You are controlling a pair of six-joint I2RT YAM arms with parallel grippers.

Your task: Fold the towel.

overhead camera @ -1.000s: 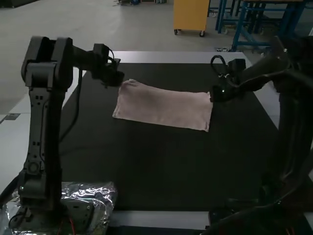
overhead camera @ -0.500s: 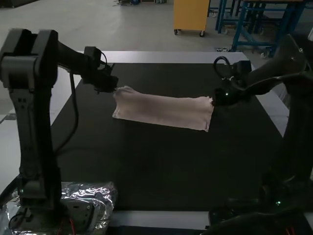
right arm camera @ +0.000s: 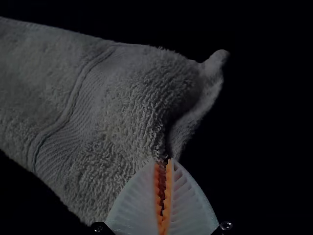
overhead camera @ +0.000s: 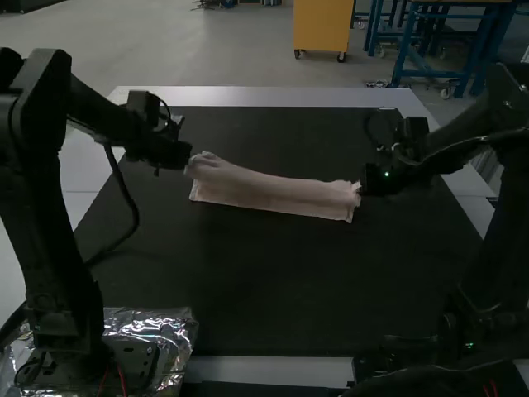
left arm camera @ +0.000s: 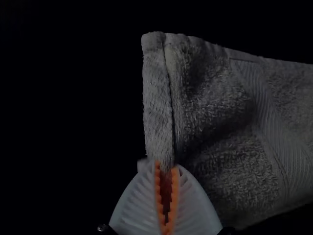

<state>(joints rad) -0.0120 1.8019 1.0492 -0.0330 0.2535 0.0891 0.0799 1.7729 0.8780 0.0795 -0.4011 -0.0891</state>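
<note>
White, ribbed, orange-padded fingers (left arm camera: 134, 208) of the black left gripper (overhead camera: 188, 162) pinch the nine o'clock end of a narrow, pale pink terry-cloth towel (overhead camera: 269, 192), stretched toward three o'clock on a matte black surface (overhead camera: 273, 285), as the black right gripper (overhead camera: 364, 186) clasps its three o'clock end.

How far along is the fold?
Partly done: the towel already lies as a long, narrow strip, its near edge on the table. In hand: the left gripper and right gripper pinch opposite ends. Left: probably laying the held edge down and releasing; whether more folds follow, I can't tell.
</note>
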